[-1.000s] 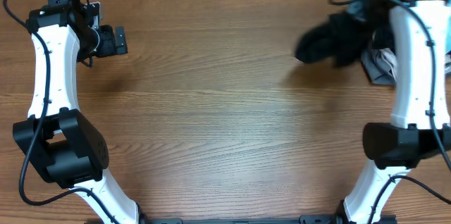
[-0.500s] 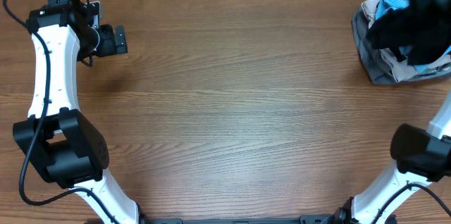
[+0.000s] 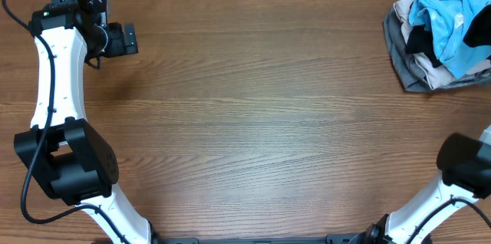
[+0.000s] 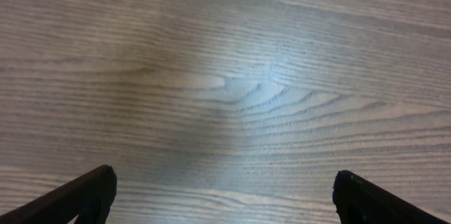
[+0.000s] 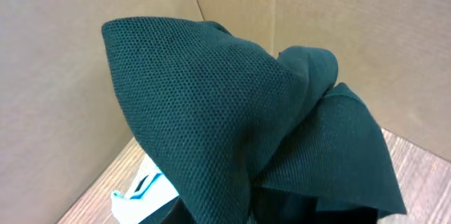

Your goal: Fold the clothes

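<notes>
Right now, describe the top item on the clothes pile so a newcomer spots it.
On the wooden table, go to the far right corner, where a heap of clothes sits. The topmost piece is the light blue garment, the only bright blue one, lying over grey fabric and beige fabric.
</notes>
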Available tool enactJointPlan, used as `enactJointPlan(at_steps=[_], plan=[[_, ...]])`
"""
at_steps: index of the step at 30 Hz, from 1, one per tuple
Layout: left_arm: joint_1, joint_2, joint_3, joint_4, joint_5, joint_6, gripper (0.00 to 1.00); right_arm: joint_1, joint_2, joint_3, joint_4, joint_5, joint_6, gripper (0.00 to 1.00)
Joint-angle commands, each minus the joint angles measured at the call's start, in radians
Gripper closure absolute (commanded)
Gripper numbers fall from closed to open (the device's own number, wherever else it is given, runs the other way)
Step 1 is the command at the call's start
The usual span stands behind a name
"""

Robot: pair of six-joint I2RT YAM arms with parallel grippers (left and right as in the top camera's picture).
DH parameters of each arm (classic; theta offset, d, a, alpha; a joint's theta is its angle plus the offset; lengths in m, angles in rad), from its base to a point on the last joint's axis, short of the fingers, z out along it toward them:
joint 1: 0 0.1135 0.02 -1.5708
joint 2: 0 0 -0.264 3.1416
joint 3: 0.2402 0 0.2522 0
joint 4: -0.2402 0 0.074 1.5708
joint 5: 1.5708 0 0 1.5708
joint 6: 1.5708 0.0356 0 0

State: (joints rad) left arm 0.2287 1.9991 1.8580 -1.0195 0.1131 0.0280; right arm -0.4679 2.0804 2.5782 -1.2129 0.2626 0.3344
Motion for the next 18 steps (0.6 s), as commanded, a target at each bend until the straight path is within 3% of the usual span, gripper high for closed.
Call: enactJointPlan(at_steps=[1,10,18], plan=[[-0.007,-0.008,0.010,0.018,0.011,-0.014,0.00,0.005,0.064,0.033,0.033,0.013,-0.028,0.96],[-0.007,-0.008,0.010,0.060,0.011,-0.014,0.00,0.021,0.208,0.033,0.174,-0.067,-0.028,0.96],[-0.007,-0.007,0.010,0.075,0.011,-0.014,0.00,0.108,0.338,0.033,0.334,-0.126,-0.036,0.85]])
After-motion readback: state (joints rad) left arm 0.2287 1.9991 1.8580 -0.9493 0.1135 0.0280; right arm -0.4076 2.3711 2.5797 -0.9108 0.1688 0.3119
